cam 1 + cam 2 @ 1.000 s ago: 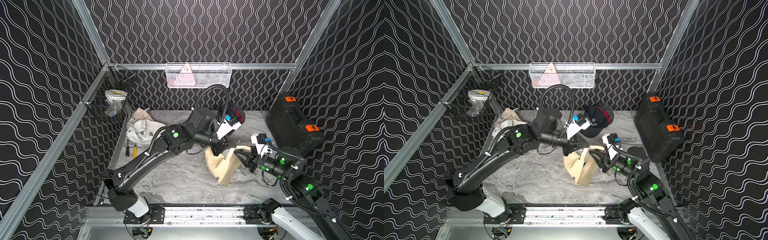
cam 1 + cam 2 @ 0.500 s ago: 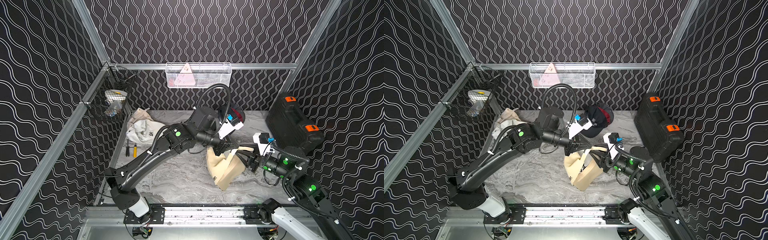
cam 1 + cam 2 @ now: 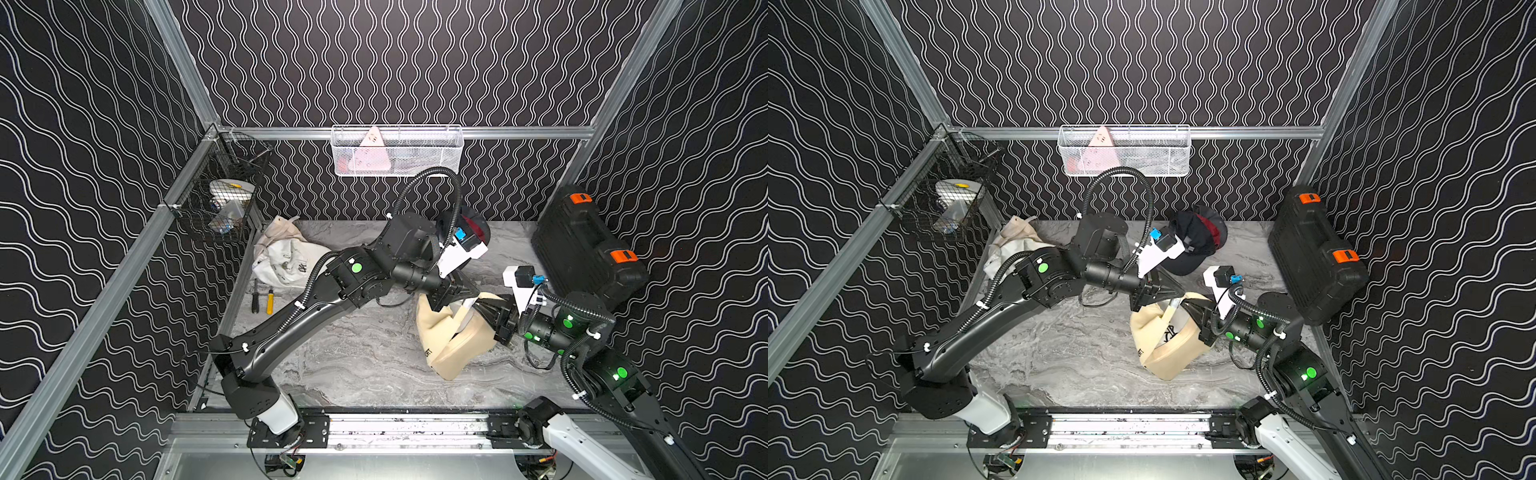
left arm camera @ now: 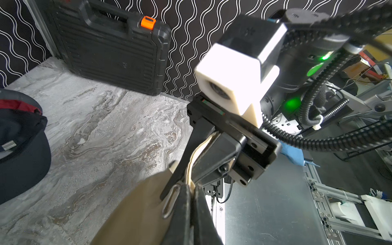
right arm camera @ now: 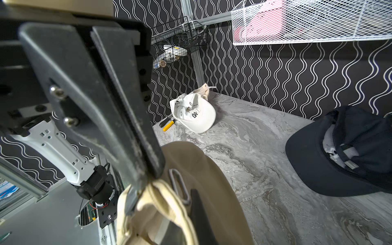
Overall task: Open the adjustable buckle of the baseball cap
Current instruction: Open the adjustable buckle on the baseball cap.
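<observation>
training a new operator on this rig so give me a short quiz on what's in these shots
1. True or false: the beige cap is gripped by both the left gripper and the right gripper.
2. What colour are the latches on the black case? A orange, B green, C blue.
3. Fill in: the yellow-handled screwdriver lies beside the ___ cap.

Key
1. True: each gripper is shut on the cap's strap.
2. A.
3. White: it lies beside the white cap.
</observation>
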Tool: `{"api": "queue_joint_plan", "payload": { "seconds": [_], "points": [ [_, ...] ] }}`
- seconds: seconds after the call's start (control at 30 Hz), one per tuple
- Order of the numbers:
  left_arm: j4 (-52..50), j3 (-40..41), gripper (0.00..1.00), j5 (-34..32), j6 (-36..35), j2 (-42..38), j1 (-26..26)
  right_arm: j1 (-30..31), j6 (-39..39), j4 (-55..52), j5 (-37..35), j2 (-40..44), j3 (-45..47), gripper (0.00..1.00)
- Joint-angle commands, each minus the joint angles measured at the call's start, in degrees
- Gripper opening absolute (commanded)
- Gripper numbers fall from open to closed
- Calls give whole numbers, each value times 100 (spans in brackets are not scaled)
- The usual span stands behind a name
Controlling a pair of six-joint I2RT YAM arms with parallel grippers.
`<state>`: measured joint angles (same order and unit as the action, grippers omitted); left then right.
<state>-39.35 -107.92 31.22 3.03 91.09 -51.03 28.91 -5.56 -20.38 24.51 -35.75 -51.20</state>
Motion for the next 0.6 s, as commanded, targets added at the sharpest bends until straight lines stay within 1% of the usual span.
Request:
{"api": "queue_joint_plan", "payload": {
  "seconds": [0.0, 0.17, 0.33, 0.47, 0.57],
  "points": [
    [399, 111, 0, -46, 27, -158, -8, 6, -137, 144, -126, 60, 52, 4],
    [486, 236, 0, -221, 7, -317, -8, 2, -353, 72, -372, 76, 111, 0],
    [464, 313, 0, -335, -38, -438, -8, 1, -410, -235, -522, -96, -56, 0],
    [521, 445, 0, -402, -35, -573, -4, 3, -460, -195, -573, -57, -22, 0],
    [523, 509, 0, -332, -25, -564, -1, 8, -495, -185, -551, -66, -56, 0]
  ]
}}
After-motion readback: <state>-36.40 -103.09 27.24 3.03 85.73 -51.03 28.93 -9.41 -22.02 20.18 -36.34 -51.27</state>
